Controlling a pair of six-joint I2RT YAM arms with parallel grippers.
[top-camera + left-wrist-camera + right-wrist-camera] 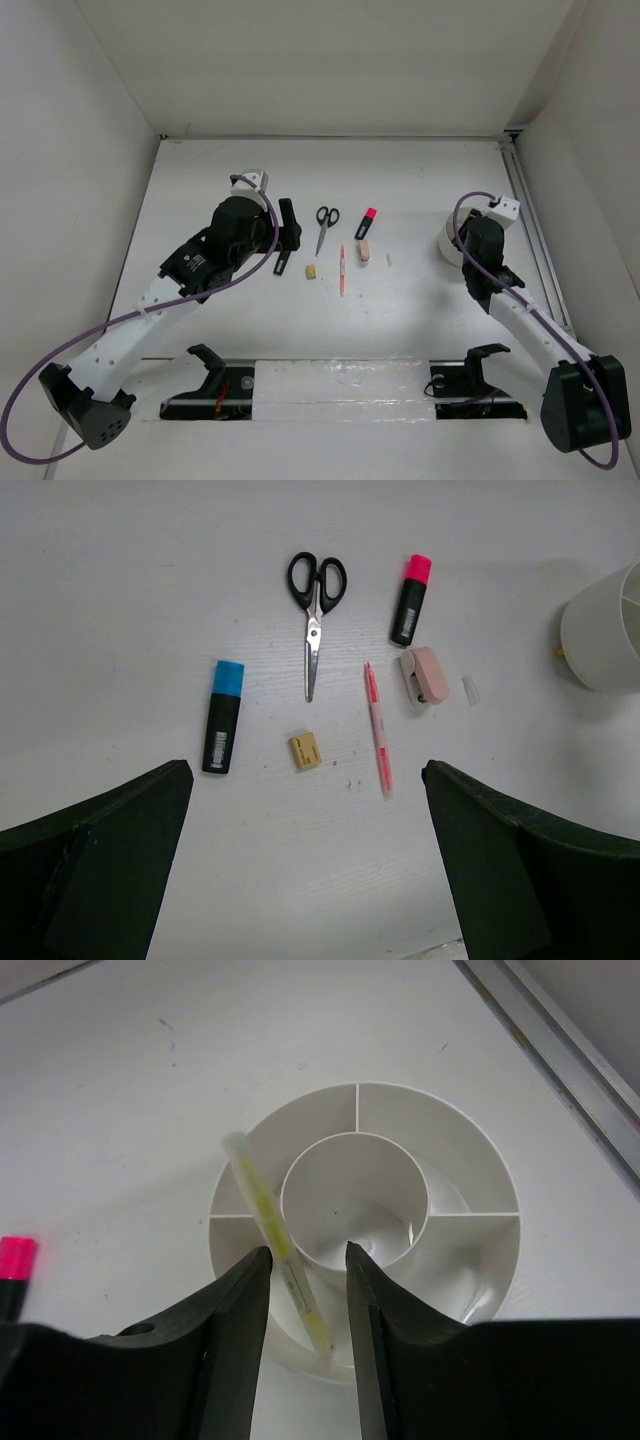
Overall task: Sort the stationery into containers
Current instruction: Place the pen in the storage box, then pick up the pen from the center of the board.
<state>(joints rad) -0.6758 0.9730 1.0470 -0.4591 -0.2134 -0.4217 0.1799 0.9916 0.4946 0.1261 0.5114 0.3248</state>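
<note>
So the step in hand looks like the drop-off of the pale yellow stick (262, 1205). In the right wrist view the right gripper (306, 1260) is right over the near rim of the white tub (450, 1160). Its fingers are spread a bit wider than the stick, which runs up between them without being squeezed. As far as I can tell, the stick's lower end is down in the outer ring on the gripper's side. It leans across a divider there, and its top pokes out over the rim. The round middle compartment and the far ones have nothing in them.

Next move, I'd guess: lift that gripper straight up so a finger doesn't drag the stick back out, then take hold of the tub itself.

Everything else is on the table. From the left wrist camera, nearest first:
- tan eraser (305, 751)
- blue-cap marker (223, 718)
- thin red pen (378, 728)
- pink mini stapler, just beside the pen's far end
- scissors (315, 610) and pink-cap marker (410, 600), furthest out

All loose, none touching the tub.

Pose-wise, the left arm (200, 260) reaches forward from its near-left base. The left gripper (305, 775) hangs over the left end of that row, fingers fully spread and holding nothing. The right arm (510, 300) stretches up the right side with its wrist bent down over the tub.
</note>
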